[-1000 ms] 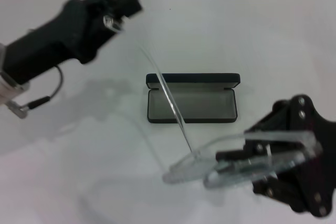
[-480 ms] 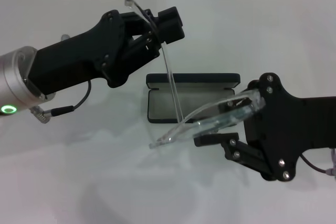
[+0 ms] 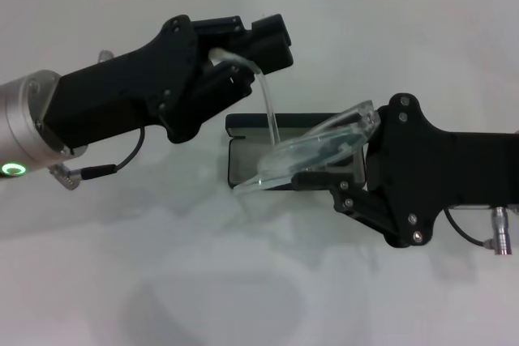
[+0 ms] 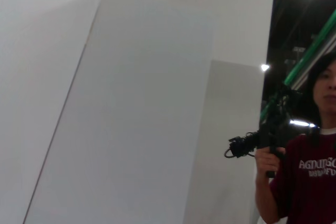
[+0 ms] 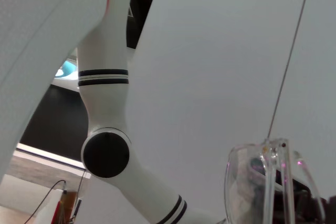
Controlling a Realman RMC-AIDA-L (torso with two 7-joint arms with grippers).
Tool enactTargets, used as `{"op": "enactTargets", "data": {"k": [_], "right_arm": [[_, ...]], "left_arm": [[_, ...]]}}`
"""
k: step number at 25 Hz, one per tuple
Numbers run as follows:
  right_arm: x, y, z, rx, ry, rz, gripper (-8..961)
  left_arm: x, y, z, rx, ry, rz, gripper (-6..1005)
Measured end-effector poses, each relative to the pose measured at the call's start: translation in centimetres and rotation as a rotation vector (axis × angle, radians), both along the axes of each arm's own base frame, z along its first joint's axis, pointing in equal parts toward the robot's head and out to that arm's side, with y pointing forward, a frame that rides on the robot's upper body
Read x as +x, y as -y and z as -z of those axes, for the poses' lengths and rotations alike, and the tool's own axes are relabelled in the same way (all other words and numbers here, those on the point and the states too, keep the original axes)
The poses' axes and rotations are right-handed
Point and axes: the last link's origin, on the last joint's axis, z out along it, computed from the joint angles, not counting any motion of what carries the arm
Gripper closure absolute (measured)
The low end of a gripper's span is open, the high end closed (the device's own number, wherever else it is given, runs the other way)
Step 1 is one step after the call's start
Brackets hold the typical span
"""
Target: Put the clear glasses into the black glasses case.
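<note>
1. the right gripper (image 3: 345,169) hangs nearest, jaws pinching the front of the clear glasses (image 3: 312,151) above the open black glasses case (image 3: 243,160).
2. the case rests on the white surface (image 3: 243,281), holding nothing yet.
3. farther off, the left gripper (image 3: 243,58) pinches one temple tip; folding and lowering remain.

Matte black angular left claw (image 3: 243,58) on a silver cuff with a green ring light; screw-studded black right claw (image 3: 357,172).
</note>
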Motion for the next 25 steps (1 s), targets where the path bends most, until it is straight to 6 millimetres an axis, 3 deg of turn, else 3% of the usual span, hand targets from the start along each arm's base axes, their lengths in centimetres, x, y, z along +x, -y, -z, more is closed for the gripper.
{"op": "enactTargets", "data": {"k": [25], "right_arm": [[-0.08,-0.18,0.34,-0.005,0.007,0.003,882]], "left_arm": [[-0.41,-0.31,-0.19,0.03,0.013,-0.024,828]]}}
